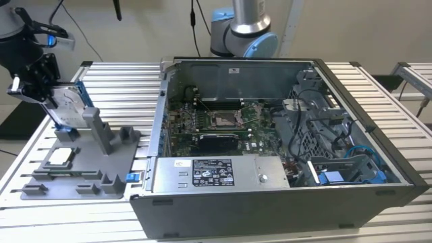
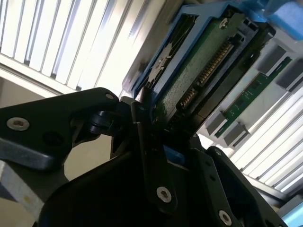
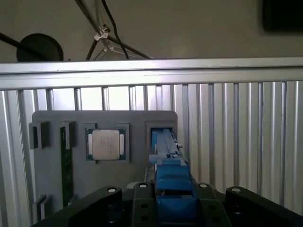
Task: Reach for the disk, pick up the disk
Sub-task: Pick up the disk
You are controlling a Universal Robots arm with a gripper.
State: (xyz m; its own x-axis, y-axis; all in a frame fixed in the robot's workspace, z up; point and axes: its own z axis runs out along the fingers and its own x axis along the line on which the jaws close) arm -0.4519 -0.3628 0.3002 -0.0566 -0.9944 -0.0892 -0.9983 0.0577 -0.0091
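Note:
The disk (image 1: pixel 68 104), a silver drive in a bright blue frame, stands on edge at the exterior view's left, over the far corner of the grey fixture (image 1: pixel 108 167). My gripper (image 1: pixel 52 104) is shut on its upper part. In the second wrist view the disk (image 2: pixel 199 61) shows its green circuit board and connector, with the black fingers (image 2: pixel 142 142) closed against it. The first wrist view looks down the disk's blue edge (image 3: pixel 171 184), held between the gripper's (image 3: pixel 173 203) two sides. Its lower end reaches the fixture's slot (image 3: pixel 163 135); I cannot tell whether it still sits in it.
A square silver processor chip (image 1: pixel 59 157) lies in the fixture, beside a green memory stick (image 3: pixel 66 165). The open computer case (image 1: pixel 270 212) with its power-supply box (image 1: pixel 216 174) stands to the exterior view's right. Another arm's base (image 1: pixel 243 30) stands behind it on the slatted table (image 1: pixel 115 81).

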